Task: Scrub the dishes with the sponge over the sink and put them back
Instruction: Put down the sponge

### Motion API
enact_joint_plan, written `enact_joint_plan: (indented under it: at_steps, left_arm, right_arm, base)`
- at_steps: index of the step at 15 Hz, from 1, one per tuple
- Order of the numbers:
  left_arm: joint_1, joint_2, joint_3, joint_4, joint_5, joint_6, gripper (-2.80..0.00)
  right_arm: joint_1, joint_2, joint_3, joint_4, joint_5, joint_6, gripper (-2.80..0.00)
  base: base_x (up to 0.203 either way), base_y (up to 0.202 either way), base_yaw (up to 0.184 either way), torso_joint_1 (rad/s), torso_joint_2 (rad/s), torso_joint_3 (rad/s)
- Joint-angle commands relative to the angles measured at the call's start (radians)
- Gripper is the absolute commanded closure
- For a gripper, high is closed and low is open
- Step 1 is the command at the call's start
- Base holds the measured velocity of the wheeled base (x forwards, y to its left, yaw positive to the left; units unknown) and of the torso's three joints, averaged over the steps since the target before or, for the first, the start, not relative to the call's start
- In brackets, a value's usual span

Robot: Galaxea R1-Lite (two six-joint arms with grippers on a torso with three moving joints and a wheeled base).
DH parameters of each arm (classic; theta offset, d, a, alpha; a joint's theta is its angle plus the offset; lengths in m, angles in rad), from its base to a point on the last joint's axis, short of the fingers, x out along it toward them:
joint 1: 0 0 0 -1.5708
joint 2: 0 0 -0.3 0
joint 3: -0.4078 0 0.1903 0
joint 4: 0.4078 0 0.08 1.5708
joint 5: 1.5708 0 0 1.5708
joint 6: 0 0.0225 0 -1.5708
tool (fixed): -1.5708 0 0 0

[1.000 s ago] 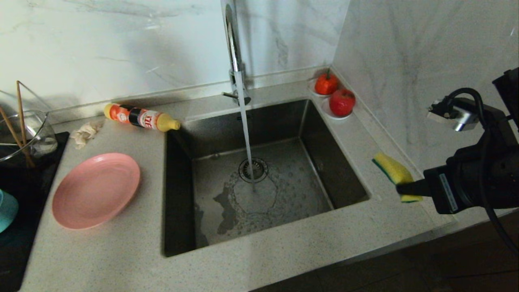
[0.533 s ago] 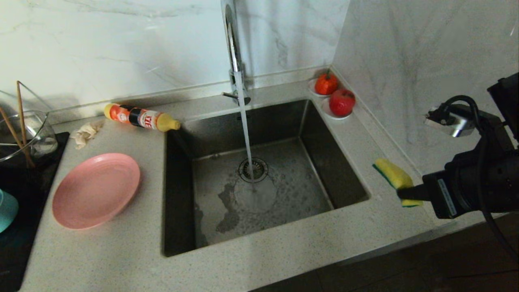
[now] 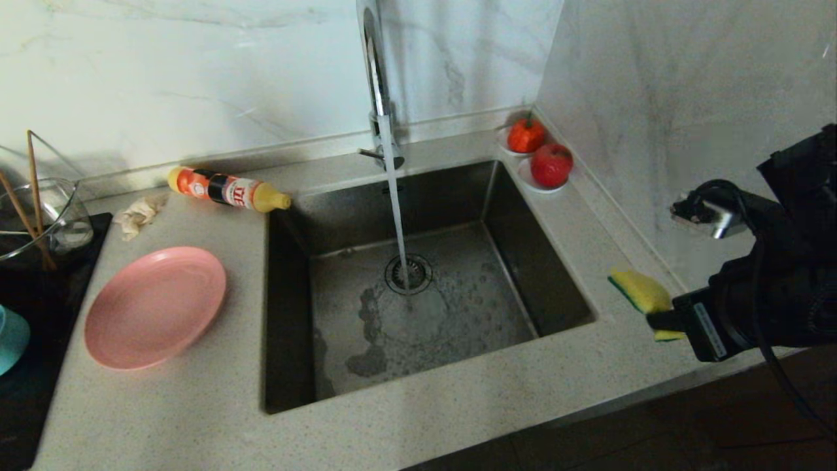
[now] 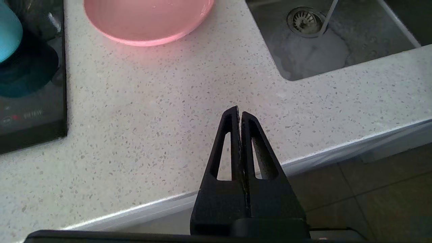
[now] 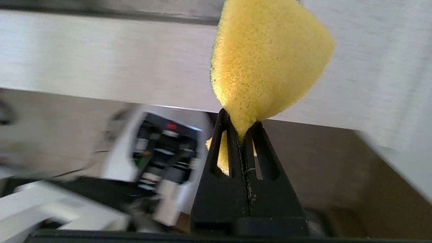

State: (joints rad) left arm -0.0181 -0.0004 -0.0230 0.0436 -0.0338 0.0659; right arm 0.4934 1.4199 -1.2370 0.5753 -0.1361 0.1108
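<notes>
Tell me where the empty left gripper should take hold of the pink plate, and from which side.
Probably best by the raised rim of the pink plate on the side nearest the counter's front edge, coming in low from there. It lies flat and shallow, so only the rim offers an edge to pinch. The left gripper is shut and must open first.

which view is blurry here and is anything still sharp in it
Right wrist view: the background is streaked with motion blur, while the sponge and the right gripper shut on it stay sharp. Left wrist view: crisp throughout. Head view: dim but unblurred, with the tap running.
</notes>
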Motion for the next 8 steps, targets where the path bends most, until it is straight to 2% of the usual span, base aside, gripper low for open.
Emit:
enact_joint_plan:
  at_steps: [1,3,5,8]
  left_arm:
    - [0.0,-0.003,0.003,-0.001,-0.002,0.008,0.0]
    - [0.0,-0.003,0.003,0.001,-0.002,0.017,0.0]
    - [0.0,-0.003,0.002,0.005,-0.002,0.008,0.0]
    - [0.001,-0.003,0.005,-0.004,-0.002,0.005,0.0]
  right_arm:
    - [-0.004,0.038,0.038,0.003,-0.079,-0.043,0.0]
    - [-0.005,0.053,0.078,-0.025,-0.127,-0.134,0.0]
    - [-0.007,0.067,0.151,-0.082,-0.175,-0.191,0.0]
    - [-0.027,0.09,0.263,-0.253,-0.212,-0.269,0.0]
  base:
    - [0.0,0.0,0.0,0.0,0.0,0.0]
    - [0.0,0.0,0.0,0.0,0.0,0.0]
    - [0.0,0.0,0.0,0.0,0.0,0.0]
    - [0.0,0.0,0.0,0.0,0.0,0.0]
